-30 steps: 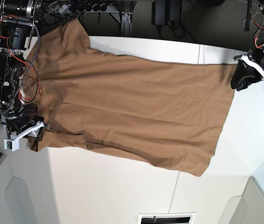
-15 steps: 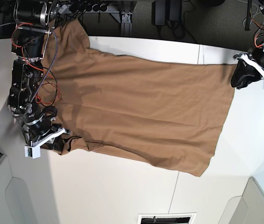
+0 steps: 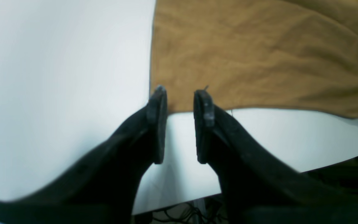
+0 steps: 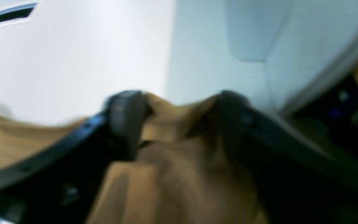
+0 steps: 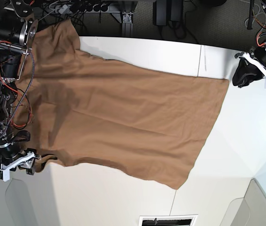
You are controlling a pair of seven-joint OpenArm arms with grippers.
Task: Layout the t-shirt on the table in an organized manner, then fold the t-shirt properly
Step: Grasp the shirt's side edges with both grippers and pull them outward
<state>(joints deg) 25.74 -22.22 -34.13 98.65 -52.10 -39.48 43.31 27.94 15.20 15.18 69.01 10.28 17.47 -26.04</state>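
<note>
Shirt [image 5: 123, 117] dragged leftward since earlier, hem corner pulled clear of parted, empty left gripper [image 3: 180, 99], sleeve loose in opened right gripper [image 4: 179, 124], bare table [image 5: 245, 141] beyond hem.

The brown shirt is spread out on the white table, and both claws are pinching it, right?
Not quite. Neither claw pinches the brown shirt; cloth bunches loosely between the right claw's open fingers in the right wrist view. The left claw is open and holds nothing: in the left wrist view its tips sit just off the shirt's corner. The shirt is spread out on the white table.
</note>
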